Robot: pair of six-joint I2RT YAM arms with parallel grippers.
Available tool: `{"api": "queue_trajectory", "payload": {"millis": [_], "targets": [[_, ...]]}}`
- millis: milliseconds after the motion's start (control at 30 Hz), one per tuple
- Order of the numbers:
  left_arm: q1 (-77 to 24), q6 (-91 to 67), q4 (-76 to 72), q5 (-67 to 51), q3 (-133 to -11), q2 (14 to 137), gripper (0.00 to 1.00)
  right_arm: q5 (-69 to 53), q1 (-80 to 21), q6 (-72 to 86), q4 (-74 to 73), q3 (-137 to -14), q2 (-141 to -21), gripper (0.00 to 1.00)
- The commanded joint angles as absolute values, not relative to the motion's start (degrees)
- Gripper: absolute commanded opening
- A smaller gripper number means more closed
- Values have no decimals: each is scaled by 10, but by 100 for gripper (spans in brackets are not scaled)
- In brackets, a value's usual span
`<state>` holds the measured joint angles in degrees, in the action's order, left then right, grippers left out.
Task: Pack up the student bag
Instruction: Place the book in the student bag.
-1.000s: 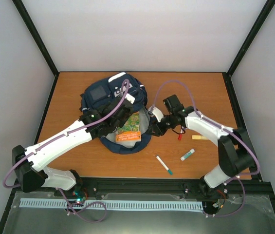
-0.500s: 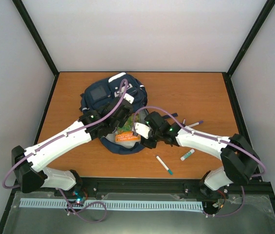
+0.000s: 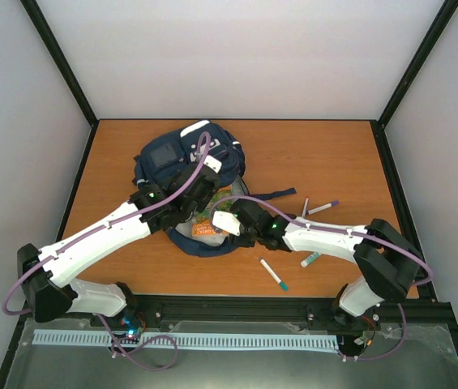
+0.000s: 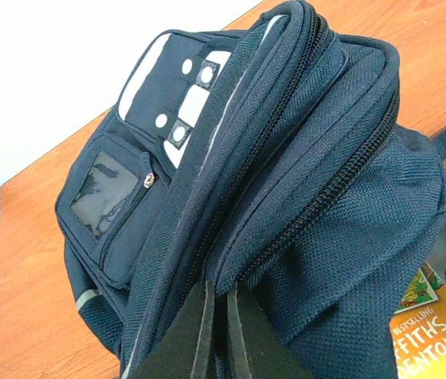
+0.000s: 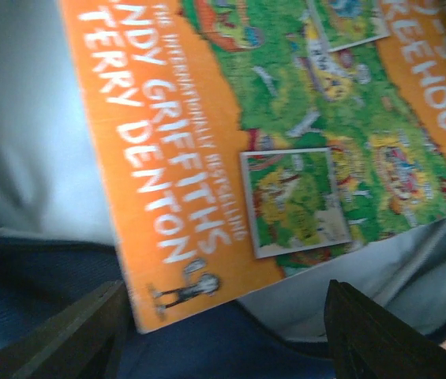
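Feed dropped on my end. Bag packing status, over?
Left hand shut on student bag rim, mouth held open. Right hand open over book lying in the mouth. Pens on table, clear of both arms.

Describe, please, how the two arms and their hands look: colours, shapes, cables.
Both the left arm and the right arm have smooth white shells with black joints and bases. A thin purple cable loops along each. A small green light glows near each wrist. The left hand and right hand each have two black tapering fingers.
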<state>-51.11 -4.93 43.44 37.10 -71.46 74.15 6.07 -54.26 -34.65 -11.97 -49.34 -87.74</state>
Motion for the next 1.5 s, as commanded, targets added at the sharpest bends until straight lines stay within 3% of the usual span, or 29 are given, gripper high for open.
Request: {"api": "queue_trajectory", "payload": {"millis": [0,333,600,800,967,1067,1467], "targets": [[-505,-62,399,402,-726,714,1,154,-547,-372,-43,-508,-902,69],[-505,-59,400,403,-727,710,1,226,-524,-346,8,-554,-926,67],[-505,-60,398,402,-728,713,1,82,-525,-388,-68,-504,-892,64],[-505,-63,395,392,-733,718,1,25,-525,-412,-102,-465,-863,49],[-504,-65,393,381,-735,724,1,6,-529,-408,-100,-477,-879,16],[-504,-68,394,373,-737,725,1,5,-532,-406,-95,-498,-907,5],[-504,-71,403,346,-732,721,1,24,-539,-408,-70,-571,-1002,3]]}}
